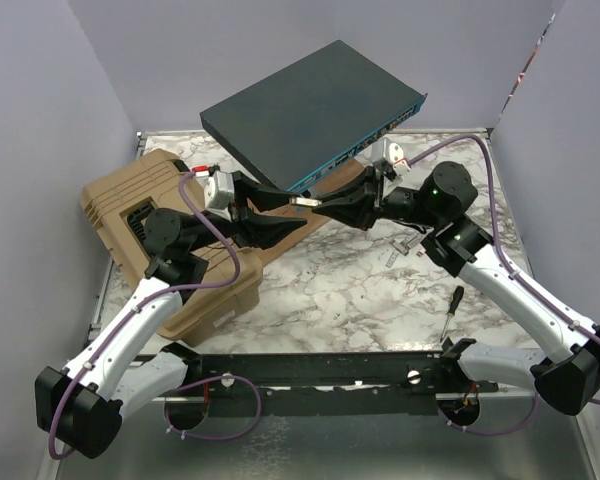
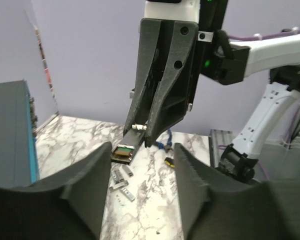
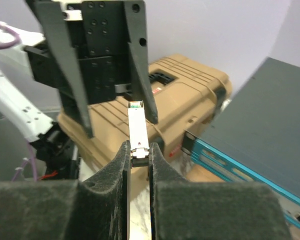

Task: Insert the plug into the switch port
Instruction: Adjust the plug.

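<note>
case [image 1: 130, 190]: one, tan, at left end of counter [image 1: 330, 290].
left fingers [image 2: 87, 190]: spread apart, either side of the plug's free end, gripping nothing.
plug [image 3: 138, 125]: one, in mid-air between the two arms, near the switch.
right fingers [image 3: 115, 185]: pinched on the plug's rear end.
switch [image 1: 315, 110]: one, tilted, blue face toward plug.
left wrist and top external views: about four loose metal pieces [image 2: 121, 180] on counter under plug.

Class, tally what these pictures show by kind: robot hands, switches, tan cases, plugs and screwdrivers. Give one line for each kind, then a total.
Robot hands: 2, the left hand and the right hand
Switches: 1, the switch
Cases: 1, the tan case
Plugs: 1, the plug
Screwdrivers: 1, the screwdriver
Total: 6
</note>
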